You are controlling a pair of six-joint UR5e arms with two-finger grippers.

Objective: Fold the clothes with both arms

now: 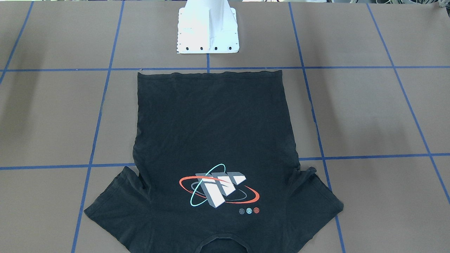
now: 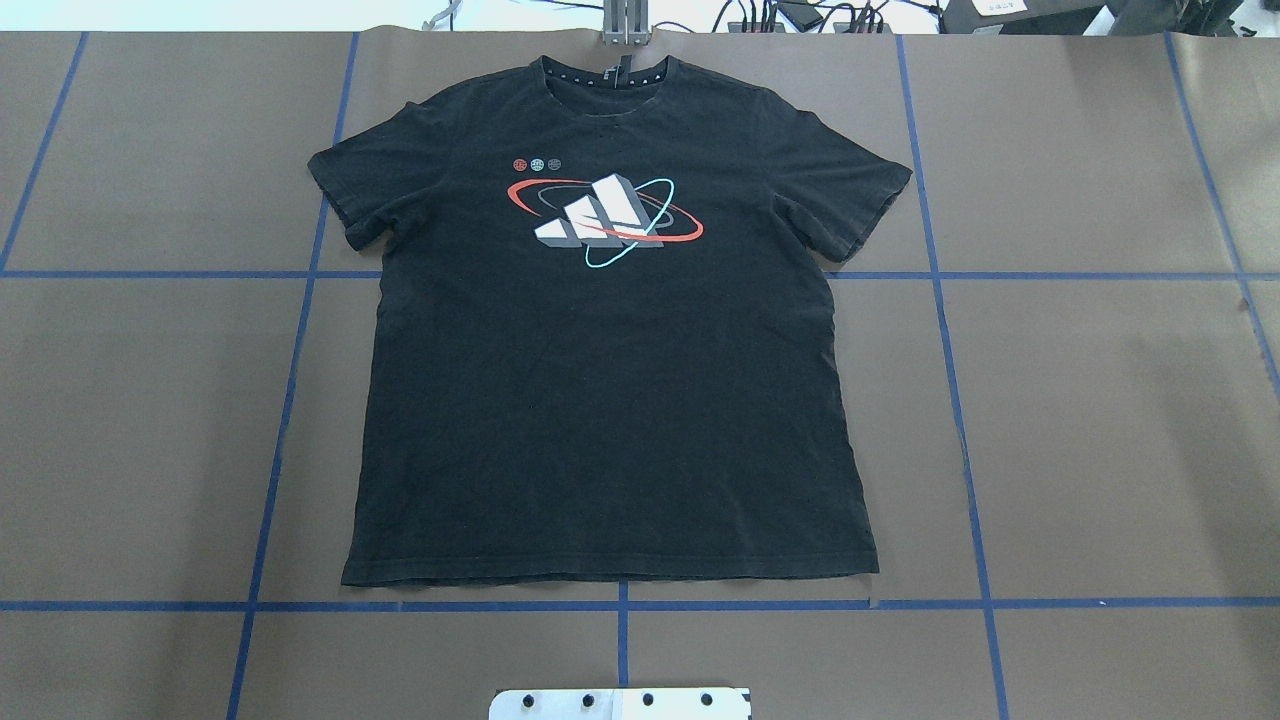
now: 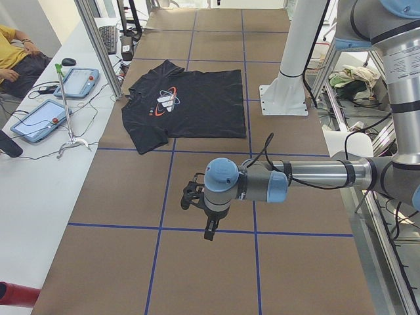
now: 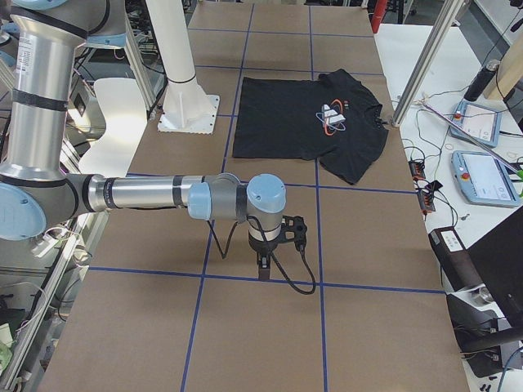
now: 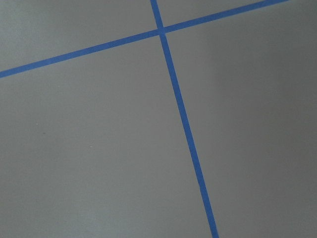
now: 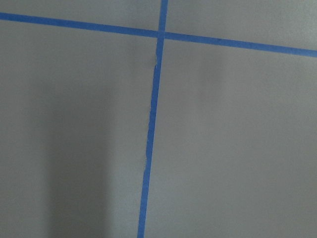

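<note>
- Table point(image 2: 1100, 420), gridded with blue tape, is seen in every view.
- Black T-shirt point(image 2: 610, 400) is laid flat at its centre, print up.
- Left gripper point(image 3: 209, 231) and right gripper point(image 4: 263, 265) are held over the tape lines, well apart from the shirt; how far either is opened cannot be told.

The T-shirt point(image 2: 600, 400) is black, with a grey-and-white block graphic ringed in red and cyan. The tabletop point(image 2: 1100, 420) is brown, crossed by a grid of blue lines. The left arm point(image 3: 315, 174) and right arm point(image 4: 139, 194) are silver-grey with light blue joint caps.
</note>
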